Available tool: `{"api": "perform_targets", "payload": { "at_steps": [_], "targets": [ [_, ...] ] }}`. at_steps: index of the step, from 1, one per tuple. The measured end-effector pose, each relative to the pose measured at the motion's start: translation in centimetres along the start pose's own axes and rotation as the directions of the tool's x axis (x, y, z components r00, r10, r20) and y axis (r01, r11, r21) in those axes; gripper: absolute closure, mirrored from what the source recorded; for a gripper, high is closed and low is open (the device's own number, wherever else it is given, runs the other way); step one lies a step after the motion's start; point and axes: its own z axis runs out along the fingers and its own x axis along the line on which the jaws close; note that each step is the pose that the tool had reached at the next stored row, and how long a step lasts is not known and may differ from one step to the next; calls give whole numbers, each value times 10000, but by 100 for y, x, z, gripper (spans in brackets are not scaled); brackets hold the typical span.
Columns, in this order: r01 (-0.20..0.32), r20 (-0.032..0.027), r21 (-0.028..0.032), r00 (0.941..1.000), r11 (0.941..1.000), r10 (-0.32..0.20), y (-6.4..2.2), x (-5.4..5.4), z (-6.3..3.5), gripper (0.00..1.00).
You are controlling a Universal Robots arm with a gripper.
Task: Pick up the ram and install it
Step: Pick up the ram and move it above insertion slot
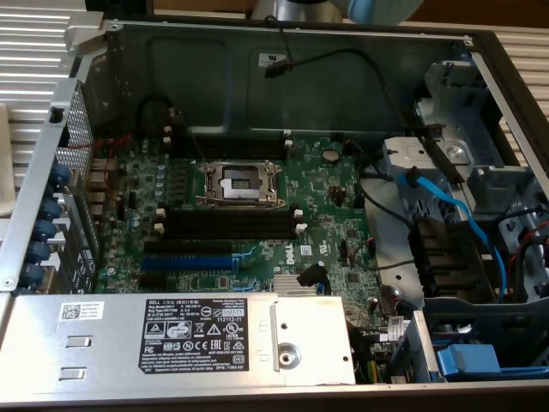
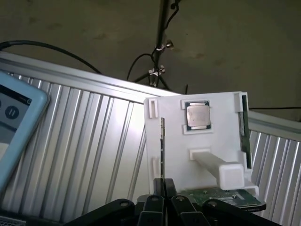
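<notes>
In the wrist view the ram [image 2: 162,146] shows edge-on as a thin green strip rising from between my fingers. My gripper [image 2: 163,182] is shut on its near end. The stick is in front of a white holder [image 2: 207,141], beside that holder's empty side clips. I cannot tell whether it touches the holder. In the exterior view the long black slots with white end clips [image 1: 227,225] lie empty on the green motherboard [image 1: 326,206], just below the open CPU socket [image 1: 240,182].
The white holder carries a CPU chip [image 2: 197,115], a second green stick [image 2: 243,127] at its far side and a protruding white peg [image 2: 221,169]. A tablet [image 2: 14,127] lies on the ribbed metal table. In the case are a blue slot [image 1: 189,257], the power supply [image 1: 171,339] and blue cables [image 1: 463,223].
</notes>
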Motion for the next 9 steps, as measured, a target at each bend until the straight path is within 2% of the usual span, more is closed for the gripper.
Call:
{"api": "perform_targets", "payload": {
  "at_steps": [5,9],
  "targets": [
    [0,36,-165,10000,9999,1,-153,34,-36,88],
    [-20,34,-168,10000,9999,20,-180,39,-36,88]
  ]
}}
